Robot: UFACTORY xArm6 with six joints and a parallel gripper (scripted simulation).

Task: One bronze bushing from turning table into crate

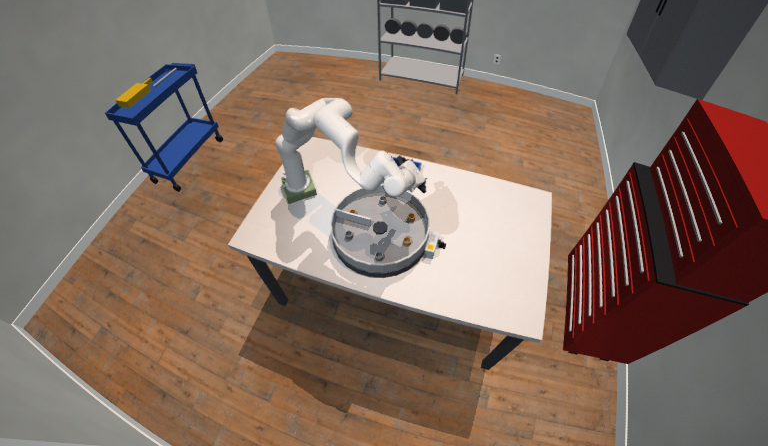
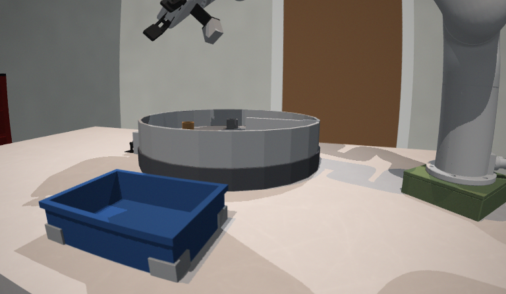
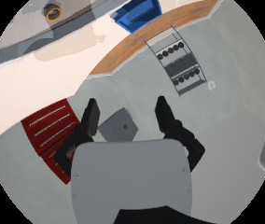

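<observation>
The round grey turning table [image 1: 378,232] stands on the white table and carries three bronze bushings [image 1: 352,211] [image 1: 410,215] [image 1: 406,241] and several grey bushings [image 1: 382,200]. In the exterior view one bronze bushing [image 2: 188,124] and one grey bushing [image 2: 231,122] show over the rim. The blue crate [image 2: 134,216] sits empty on the table beside the turning table; it also shows in the wrist view [image 3: 136,11]. My gripper [image 2: 181,35] is open and empty, tilted, high in the air above the turning table's edge on the crate's side. Its fingers hold nothing.
The arm's base stands on a green block [image 2: 454,190] near the middle of one end of the table. A small control box [image 1: 433,244] is fixed to the turning table's side. A straight divider bar [image 1: 352,219] lies inside the turning table. A red tool chest [image 1: 662,237] stands beside the table.
</observation>
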